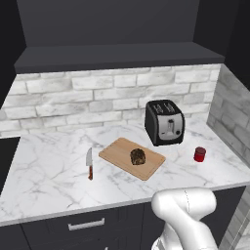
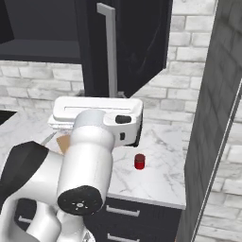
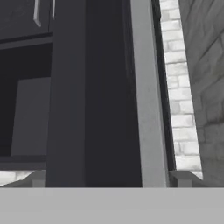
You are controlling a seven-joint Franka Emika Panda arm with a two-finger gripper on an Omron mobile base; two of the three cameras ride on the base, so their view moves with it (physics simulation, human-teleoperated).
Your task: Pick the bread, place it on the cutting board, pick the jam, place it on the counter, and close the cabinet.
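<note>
- The cabinet (image 2: 137, 42) fills the top of the right base view, its dark door swung out into the room with the long silver bar handle (image 2: 109, 47) running down the upper middle of the frame; in the left base view its open underside and shelf span the whole upper part.
- The counter (image 1: 49, 171), white marble with grey veins, stretches across the middle of the left base view above dark drawers (image 1: 83, 227).
- The black toaster (image 1: 164, 122) stands right of centre, against the brick wall.
- The cutting board (image 1: 122, 154) lies at a slant in the centre of that view, just in front and left of the toaster.
- The knife (image 1: 90, 163) (red handle towards the viewer) lies left of the board, apart from it.
- The bread (image 1: 137, 156) sits on the board, towards its right end.
- The jam (image 1: 199, 154) stands upright on the marble at the right, well apart from the board; it shows lower centre in the right base view too.
- The gripper's fingers show at the bottom left and right of the hand view; going by its spread it is released, holding nothing, with the hand view looking straight along the door and its handle.
</note>
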